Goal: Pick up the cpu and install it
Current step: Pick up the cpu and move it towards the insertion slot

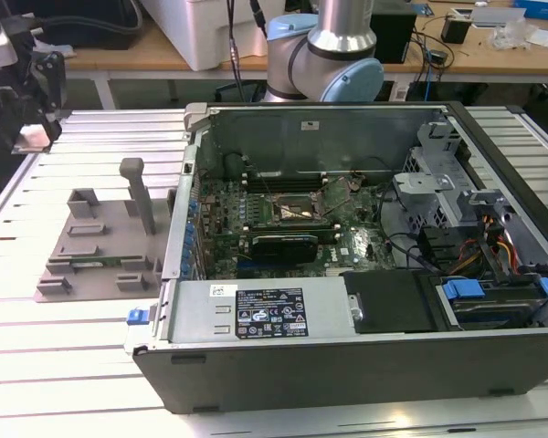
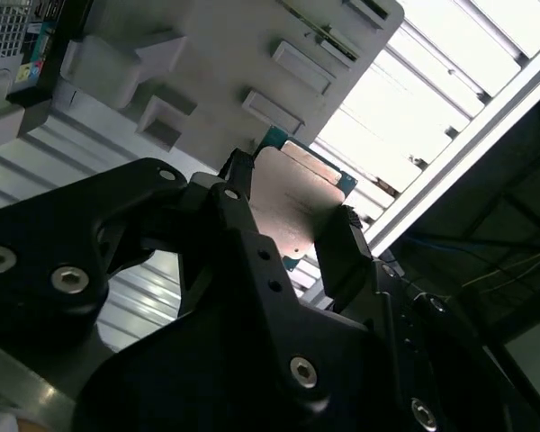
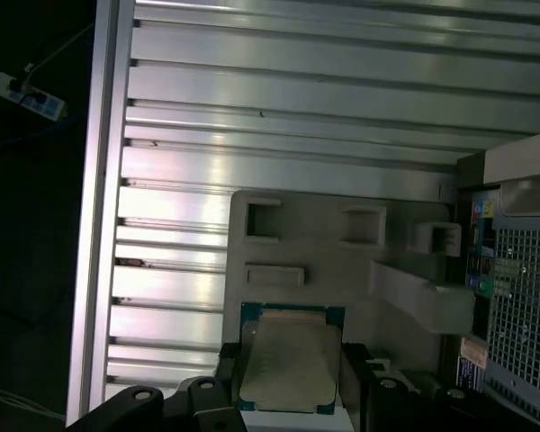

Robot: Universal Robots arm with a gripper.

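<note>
My gripper (image 2: 291, 220) is clamped on the cpu (image 2: 297, 184) by two opposite edges, holding it off the slatted table (image 3: 297, 99) near the grey holder (image 3: 342, 270). Farther off I see the open computer case (image 1: 347, 365), its socket (image 1: 297, 212) well apart.

Silver cpu (image 3: 288, 367), green-rimmed; black claw (image 2: 292, 216)

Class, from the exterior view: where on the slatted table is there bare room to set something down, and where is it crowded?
Bare slats lie between the grey fixture and the table's near edge, and beyond the fixture. Inside, the computer case is crowded with cables and parts.
</note>
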